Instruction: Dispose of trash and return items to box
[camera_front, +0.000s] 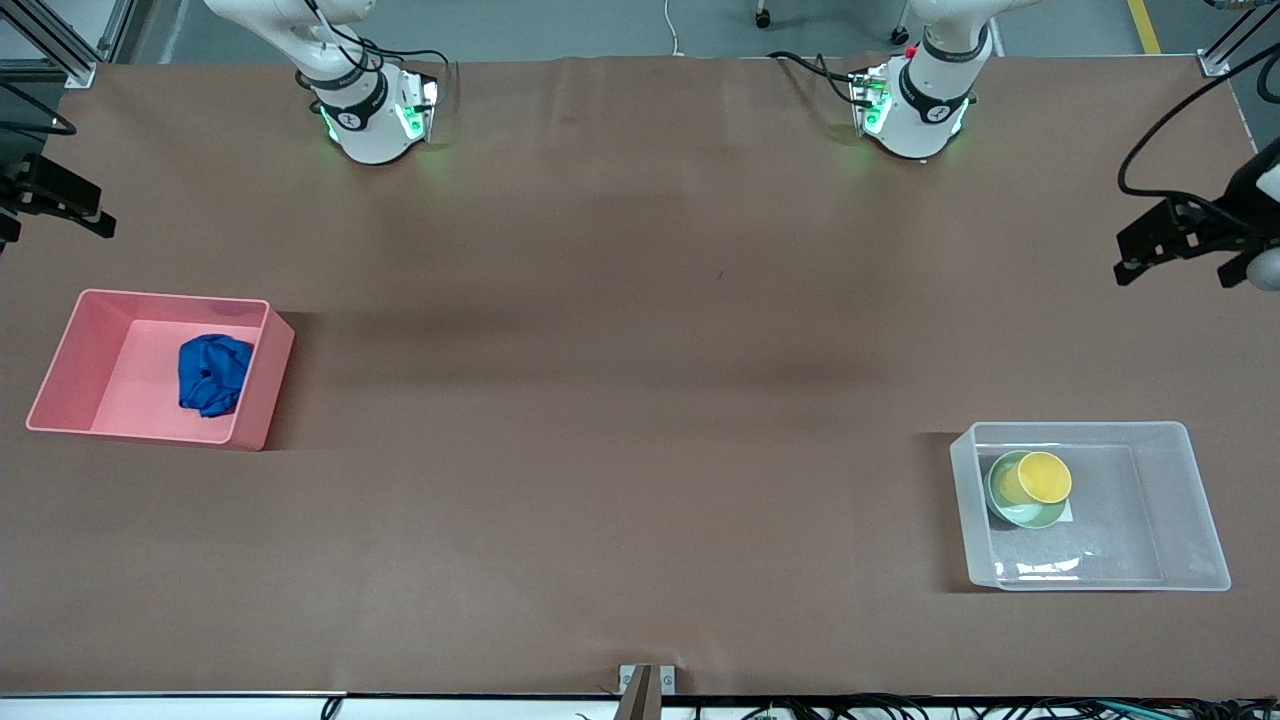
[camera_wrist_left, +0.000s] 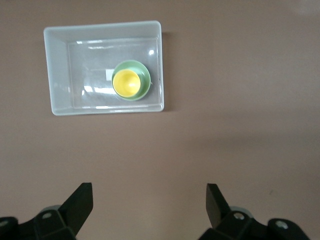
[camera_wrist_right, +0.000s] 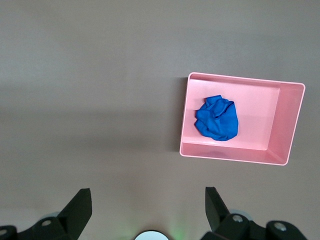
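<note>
My left gripper (camera_wrist_left: 149, 200) and right gripper (camera_wrist_right: 148, 201) hang spread, empty. Blue wad (camera_front: 213, 374) lies in the pink tub (camera_front: 60, 370); yellow cup (camera_front: 1040, 478) in green bowl (camera_front: 1008, 507) hides most of the clear box's (camera_front: 1190, 500) label.

A pink tub (camera_front: 70, 360) sits on the brown table (camera_front: 620, 400).

front view: high, across the table, facing both arm bases along the frame's top, whole brown table (camera_front: 620, 400) in view | left wrist view: high, looking down, shares the clear box (camera_wrist_left: 57, 70) (camera_front: 1190, 500) | right wrist view: high, looking down, shares the pink tub (camera_wrist_right: 285, 125) (camera_front: 80, 350)
</note>
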